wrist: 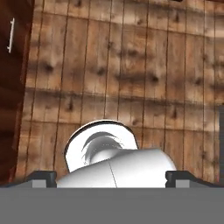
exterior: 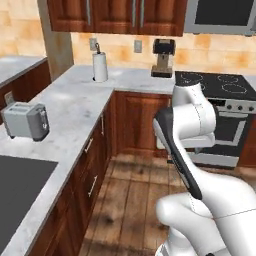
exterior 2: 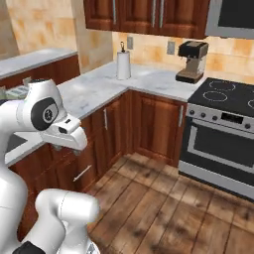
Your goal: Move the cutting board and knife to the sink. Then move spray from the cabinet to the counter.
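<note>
The counter [exterior: 75, 107] is white marble with grey veining, bending in an L over reddish-brown base cabinets [exterior 2: 149, 124].

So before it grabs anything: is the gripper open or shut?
Open. In the hand view the gripper has its two dark fingertips standing far apart, nothing between them, over the wooden floor.

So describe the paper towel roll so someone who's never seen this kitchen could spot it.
Find the white marble counter and follow it to its inner corner beneath the wall cabinets. The paper towel roll stands upright there, a plain white cylinder on a dark spindle, unlike the boxy dark coffee machine along the wall.
</note>
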Controlling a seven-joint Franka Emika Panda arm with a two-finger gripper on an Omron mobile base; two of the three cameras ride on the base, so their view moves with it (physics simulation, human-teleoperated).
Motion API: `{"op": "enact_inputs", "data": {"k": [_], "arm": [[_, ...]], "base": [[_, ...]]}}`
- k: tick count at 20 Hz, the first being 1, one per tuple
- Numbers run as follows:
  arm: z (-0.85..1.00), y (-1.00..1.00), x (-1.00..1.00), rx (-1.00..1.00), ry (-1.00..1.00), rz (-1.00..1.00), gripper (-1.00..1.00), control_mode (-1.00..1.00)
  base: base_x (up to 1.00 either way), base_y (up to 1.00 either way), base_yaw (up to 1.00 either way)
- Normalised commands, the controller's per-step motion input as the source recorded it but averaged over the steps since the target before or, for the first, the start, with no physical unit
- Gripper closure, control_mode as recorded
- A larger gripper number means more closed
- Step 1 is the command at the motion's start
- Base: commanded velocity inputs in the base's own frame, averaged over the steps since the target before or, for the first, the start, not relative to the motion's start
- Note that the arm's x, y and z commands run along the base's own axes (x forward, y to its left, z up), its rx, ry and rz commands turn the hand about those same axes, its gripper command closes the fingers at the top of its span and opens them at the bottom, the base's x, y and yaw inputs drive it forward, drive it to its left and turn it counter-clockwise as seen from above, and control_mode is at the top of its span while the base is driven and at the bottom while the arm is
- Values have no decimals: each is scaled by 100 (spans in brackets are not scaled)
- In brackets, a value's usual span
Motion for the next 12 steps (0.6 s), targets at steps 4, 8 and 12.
{"op": "enact_inputs", "data": {"k": [4,8,12], "arm": [[0,0,0,0,0,0,-100,100],[0,0,0,0,0,0,-100,100],[0,0,0,0,0,0,-100,100]], "base": [[1,-70,-77],[14,-68,-72],[40,-46,-67]]}}
